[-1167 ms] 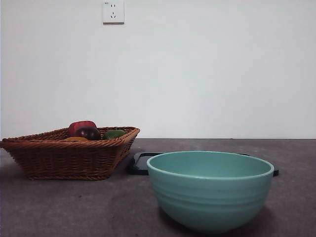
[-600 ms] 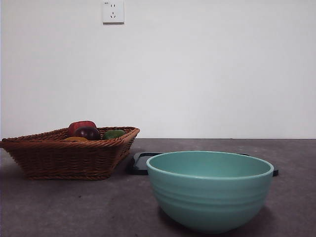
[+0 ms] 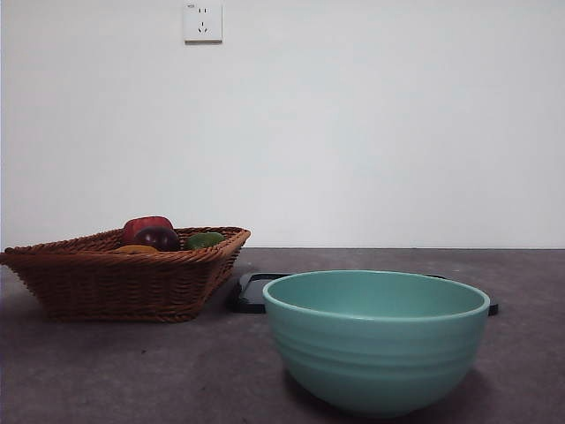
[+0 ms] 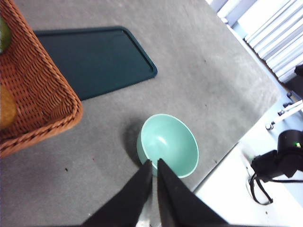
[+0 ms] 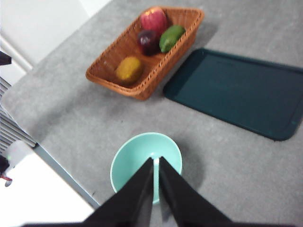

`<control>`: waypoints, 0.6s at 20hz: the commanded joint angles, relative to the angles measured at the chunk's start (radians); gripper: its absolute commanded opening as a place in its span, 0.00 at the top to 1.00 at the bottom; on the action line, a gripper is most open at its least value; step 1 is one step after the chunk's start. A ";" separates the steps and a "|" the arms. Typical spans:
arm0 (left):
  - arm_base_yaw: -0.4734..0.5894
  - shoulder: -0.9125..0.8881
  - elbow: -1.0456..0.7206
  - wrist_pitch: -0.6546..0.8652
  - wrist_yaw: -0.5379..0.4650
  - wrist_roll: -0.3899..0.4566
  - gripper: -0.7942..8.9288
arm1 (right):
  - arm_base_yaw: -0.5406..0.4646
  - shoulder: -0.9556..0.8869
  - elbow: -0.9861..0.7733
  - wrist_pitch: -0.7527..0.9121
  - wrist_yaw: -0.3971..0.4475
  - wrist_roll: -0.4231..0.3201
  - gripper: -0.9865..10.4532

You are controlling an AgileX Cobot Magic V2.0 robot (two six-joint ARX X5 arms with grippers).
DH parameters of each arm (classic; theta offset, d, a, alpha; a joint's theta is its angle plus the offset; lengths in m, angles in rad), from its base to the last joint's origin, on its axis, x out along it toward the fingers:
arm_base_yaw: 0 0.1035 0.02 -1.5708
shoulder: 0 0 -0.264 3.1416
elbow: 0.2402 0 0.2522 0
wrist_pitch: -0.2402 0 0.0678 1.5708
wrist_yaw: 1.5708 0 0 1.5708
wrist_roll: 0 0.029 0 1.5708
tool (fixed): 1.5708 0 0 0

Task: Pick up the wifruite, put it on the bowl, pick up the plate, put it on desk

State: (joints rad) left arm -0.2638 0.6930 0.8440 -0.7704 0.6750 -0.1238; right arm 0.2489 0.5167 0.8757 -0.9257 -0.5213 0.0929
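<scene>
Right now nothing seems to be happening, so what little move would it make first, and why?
Probably one arm, perhaps the left gripper, heads toward the wicker basket. The orange-yellow fruit lies there untouched, the mint-green bowl holds nothing, and both grippers, the right gripper too, hang high and shut.

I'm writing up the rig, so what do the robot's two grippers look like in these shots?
Only the jaws show, in the wrist views. The left gripper has two plain matte black jaws, wedge-shaped and tapering to narrow tips. The right gripper looks the same: two black tapering jaws. No markings, cables or pads are visible on either. The front view shows neither arm.
</scene>
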 commanded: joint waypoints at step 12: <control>-0.006 0.005 0.019 0.008 0.006 0.038 0.25 | 0.005 0.003 0.017 0.005 -0.002 -0.014 0.42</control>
State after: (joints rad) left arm -0.2661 0.6930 0.8440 -0.7696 0.6785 -0.0925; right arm 0.2489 0.5167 0.8757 -0.9279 -0.5213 0.0841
